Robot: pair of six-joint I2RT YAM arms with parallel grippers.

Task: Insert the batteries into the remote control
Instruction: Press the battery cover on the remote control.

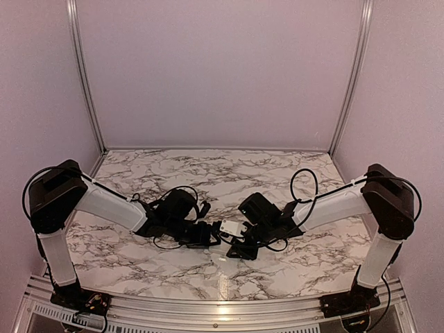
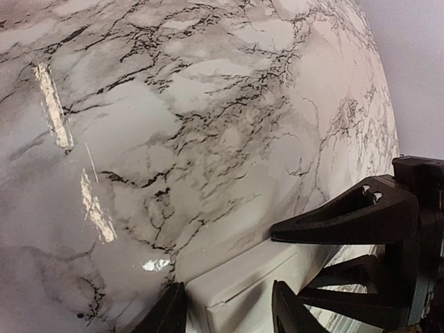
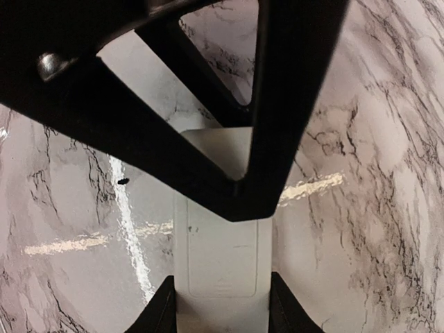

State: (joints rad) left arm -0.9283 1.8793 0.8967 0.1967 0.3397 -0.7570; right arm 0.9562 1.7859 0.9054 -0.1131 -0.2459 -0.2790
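Observation:
The remote control is a slim white bar held between the two arms at mid table. In the right wrist view its plain back faces the camera, with the outlined cover panel closed. My right gripper is shut on the remote's long sides. My left gripper straddles the other end of the remote, its jaws open a little wider than the remote. In the top view the left gripper and right gripper almost meet. The batteries are out of view.
The marble table stretches behind and to both sides of the arms, enclosed by pale walls. The left arm's fingers cross above the remote in the right wrist view. A tiny white speck lies just in front of the grippers.

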